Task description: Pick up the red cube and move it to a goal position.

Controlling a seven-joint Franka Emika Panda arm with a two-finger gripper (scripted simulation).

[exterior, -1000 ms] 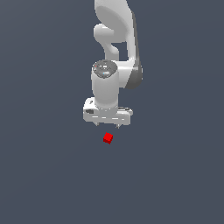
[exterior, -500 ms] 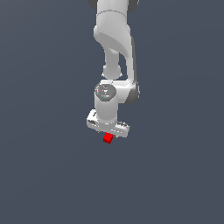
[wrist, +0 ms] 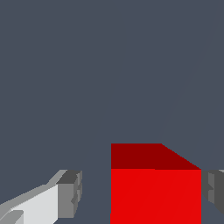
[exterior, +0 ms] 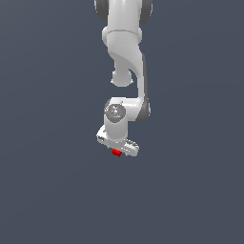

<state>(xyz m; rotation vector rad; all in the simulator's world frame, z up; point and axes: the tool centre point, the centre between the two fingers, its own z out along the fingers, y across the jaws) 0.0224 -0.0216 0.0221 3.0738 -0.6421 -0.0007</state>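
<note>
The red cube (exterior: 116, 153) rests on the flat grey floor, and in the exterior view only a small strip of it shows below the white gripper (exterior: 119, 148), which has come down right over it. The wrist view shows the red cube (wrist: 155, 192) large between the two grey fingertips. One fingertip (wrist: 70, 197) stands clearly apart from the cube. The other fingertip (wrist: 215, 192) is right at the cube's opposite side. The gripper (wrist: 142, 195) is open around the cube.
The white arm (exterior: 126, 57) rises straight up from the gripper to the top edge of the exterior view. Around it lies only the plain dark grey floor (exterior: 52, 181).
The gripper has dropped from above the cube down onto it. The cube, fully visible a second ago, is now mostly covered by the hand. The cube has not moved.
</note>
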